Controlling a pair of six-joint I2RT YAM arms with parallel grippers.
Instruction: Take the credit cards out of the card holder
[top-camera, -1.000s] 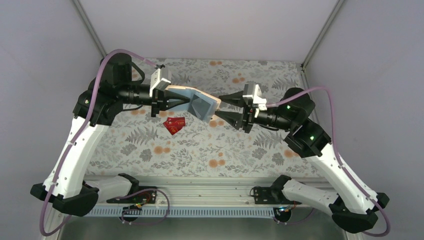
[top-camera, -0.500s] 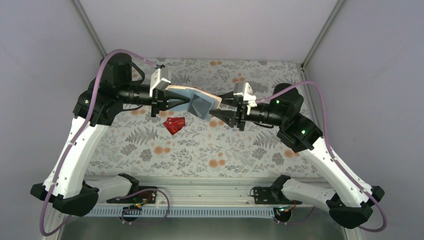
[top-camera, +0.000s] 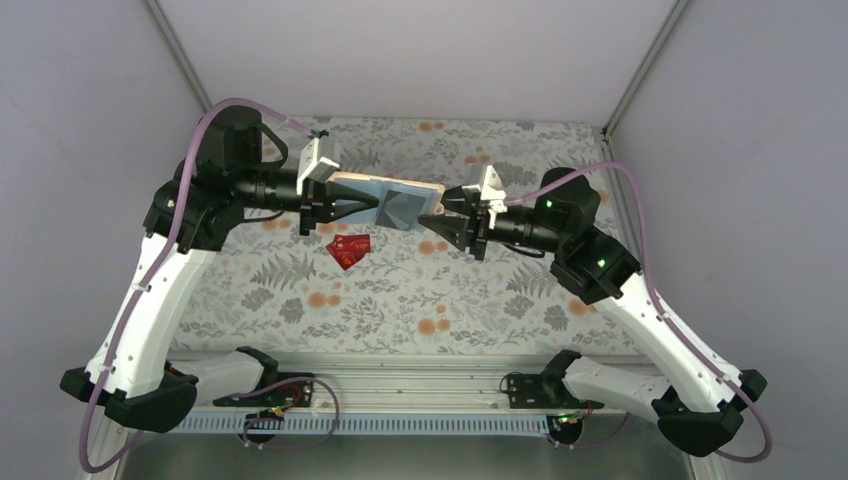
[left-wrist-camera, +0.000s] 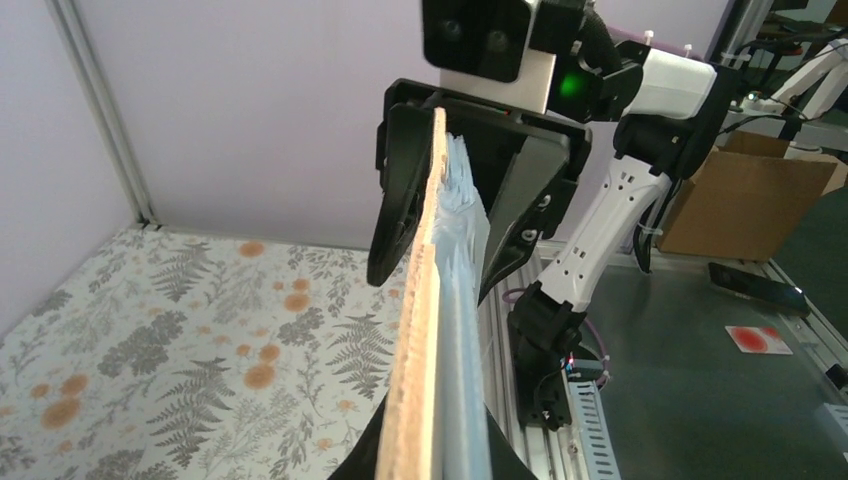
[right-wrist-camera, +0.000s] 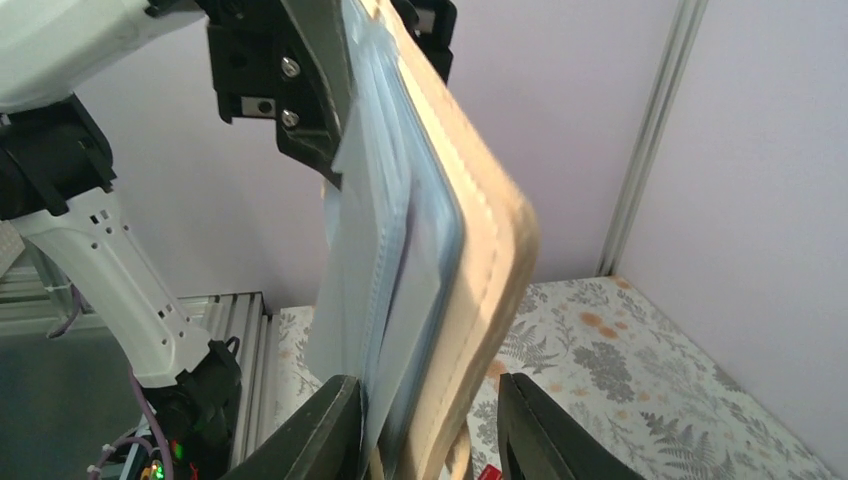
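- Tan outside and pale blue-grey inside, the card holder is held in the air above the floral table. It is stretched sideways between the two arms, so its long axis runs from one claw straight to the other.
- Its left end is clamped in the left gripper, whose jaws are closed tight on it.
- Its right end is straddled by the right gripper, with one finger set on each face. The jaws are drawn narrow but not closed. In the right wrist view a sliver of gap is seen beside the tan cover, while the other finger lies against the pale inner sleeves. A firm hold cannot be confirmed.
- From both wrist cameras the holder is seen edge-on, tan cover on one side and sleeves on the other. No card can be made out in the sleeves, so whether any is left inside cannot be told.
- Red credit cards are seen lying overlapped on the table, below the left gripper and well apart from both claws.
- The right gripper is judged the one placed to act, since the free end points directly into its jaws. The coming move is judged to depend on which layer is caught between those fingers.
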